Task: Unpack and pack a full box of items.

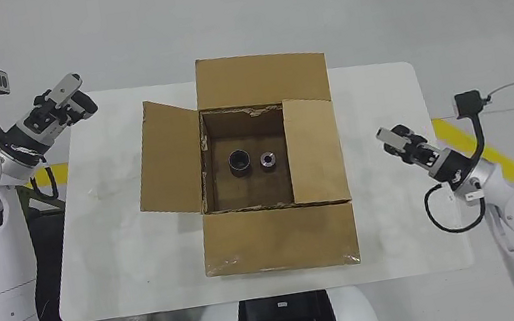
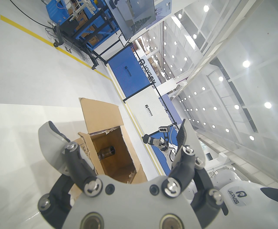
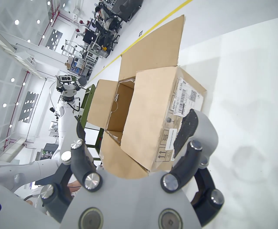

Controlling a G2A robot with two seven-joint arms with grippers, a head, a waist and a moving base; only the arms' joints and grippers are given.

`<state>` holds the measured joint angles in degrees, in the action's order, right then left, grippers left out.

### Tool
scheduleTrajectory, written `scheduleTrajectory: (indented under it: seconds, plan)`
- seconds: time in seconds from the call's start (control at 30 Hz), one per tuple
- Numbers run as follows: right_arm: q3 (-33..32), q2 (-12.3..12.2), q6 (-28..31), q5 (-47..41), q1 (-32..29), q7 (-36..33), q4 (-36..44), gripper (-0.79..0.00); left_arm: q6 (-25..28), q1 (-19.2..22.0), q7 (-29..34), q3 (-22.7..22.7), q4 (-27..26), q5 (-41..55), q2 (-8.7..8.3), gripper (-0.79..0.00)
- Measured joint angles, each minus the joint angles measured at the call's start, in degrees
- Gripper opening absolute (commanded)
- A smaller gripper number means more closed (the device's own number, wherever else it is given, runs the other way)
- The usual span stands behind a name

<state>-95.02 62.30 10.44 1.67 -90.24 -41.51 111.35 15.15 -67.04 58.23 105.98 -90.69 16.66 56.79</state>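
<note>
Centrally, an open cardboard box (image 1: 316, 151) sits on the white table (image 1: 400, 229), with a dark ring (image 1: 238, 162) and a smaller metal piece (image 1: 268, 160) side by side inside. The left gripper (image 1: 77, 96) hovers over the far left corner and the right gripper (image 1: 390, 134) near the right edge. Both are spread wide, empty, and angled toward the box.

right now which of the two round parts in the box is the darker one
The black ring, the one nearer the left gripper. The part beside it on the box floor is smaller and silvery grey.
</note>
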Motion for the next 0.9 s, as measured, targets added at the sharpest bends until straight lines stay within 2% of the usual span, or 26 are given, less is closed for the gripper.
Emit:
scheduleTrajectory:
  seconds: [0.9]
  plan:
    - [-1.41,-0.25,-0.04,0.24,-1.23,-0.17,-0.13,0.0,0.16,-0.47,-0.57,-0.31,-0.9,-0.4,-0.01,0.0]
